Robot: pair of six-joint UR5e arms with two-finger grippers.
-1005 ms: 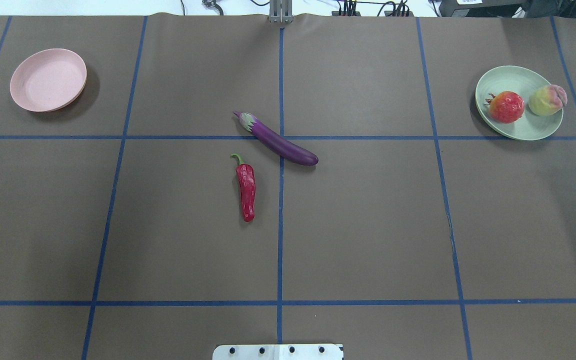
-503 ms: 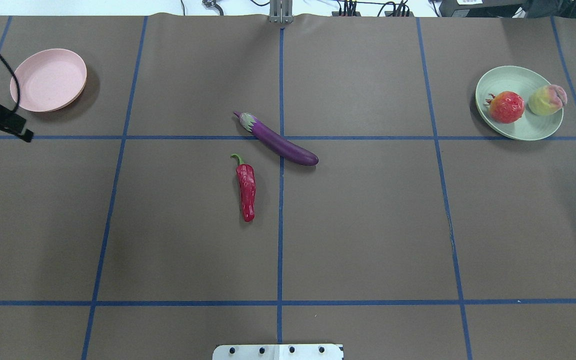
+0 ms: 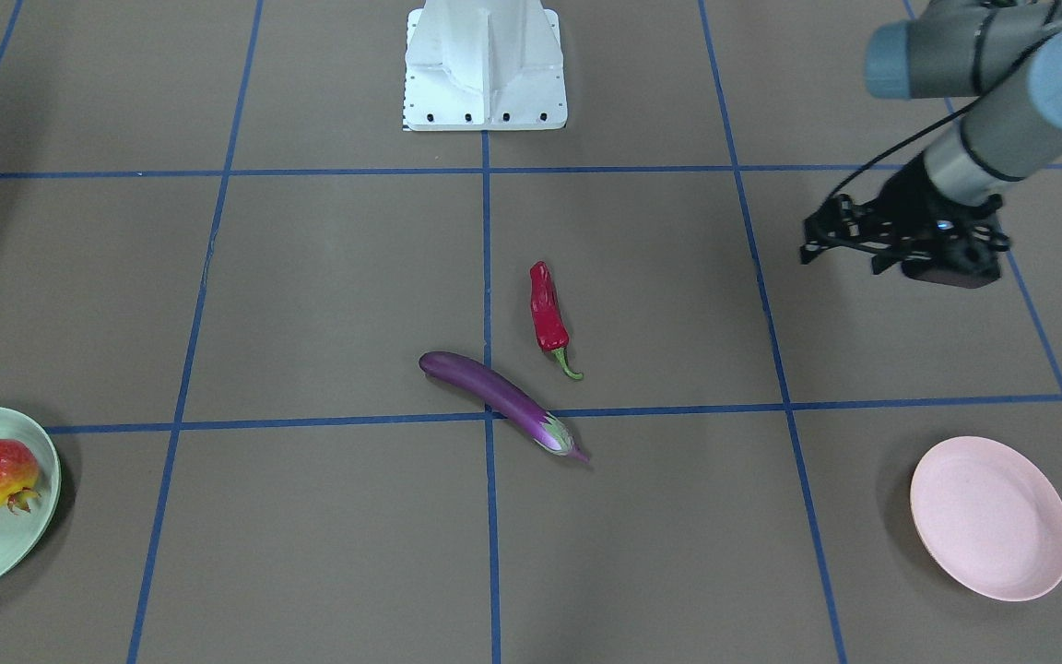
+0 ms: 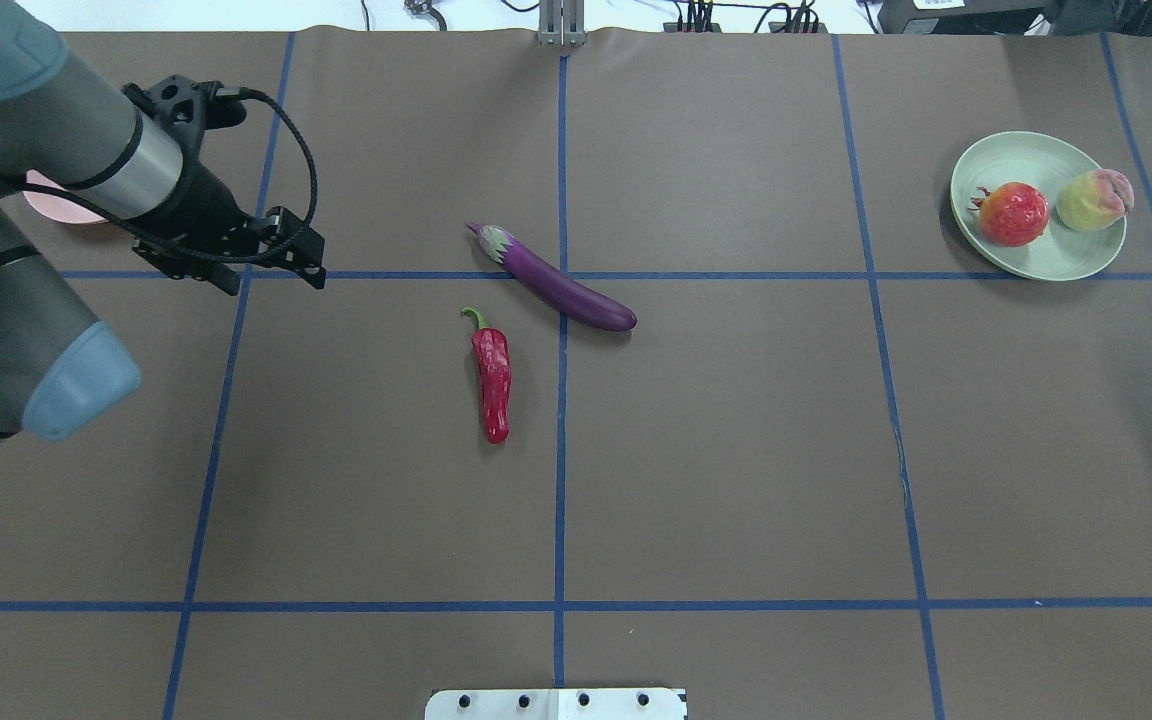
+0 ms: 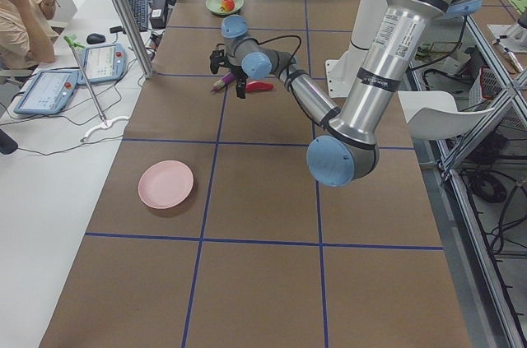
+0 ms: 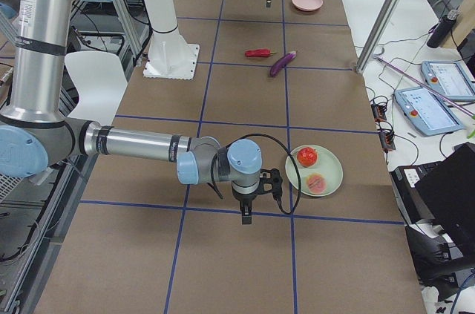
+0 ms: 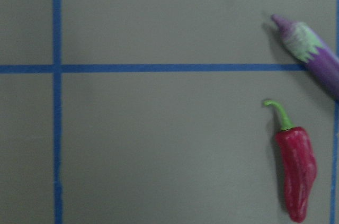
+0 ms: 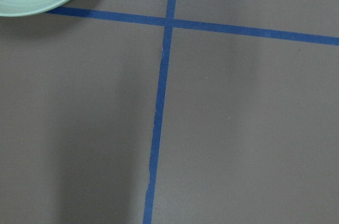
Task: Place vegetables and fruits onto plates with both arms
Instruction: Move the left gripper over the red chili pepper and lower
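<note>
Left gripper (image 4: 275,284): jaws look spread, nothing between them, hanging over bare table left of centre.

Both vegetables lie to its right, well apart from it.
- Chili (image 4: 493,380) is the closer 1: right of the gripper and a bit nearer the robot. Long axis runs near-far, green stem at the far end, tip at the near end.
- Eggplant (image 4: 556,283) is further right, roughly level with the gripper. Axis is diagonal, calyx far-left, blunt end near-right.
- The 2 are near each other but don't touch.

In the left wrist view the chili sits low at the right edge and the calyx is top right, so the gripper isn't over either.

My read: the left arm is the nearer 1, the next move is a traverse right, and the jaws should close left-right across the chili's width.

Pink plate (image 3: 990,518) is empty, left and far of the gripper, so the drop-off runs the opposite way.

Right gripper (image 6: 247,214) shows only in the right side view, with its jaws spread. It's near the green plate (image 4: 1036,160) at far right, well apart from the vegetables. That plate holds the pomegranate (image 4: 1013,214) and the peach (image 4: 1094,200) side by side, so the fruit half looks done.
</note>
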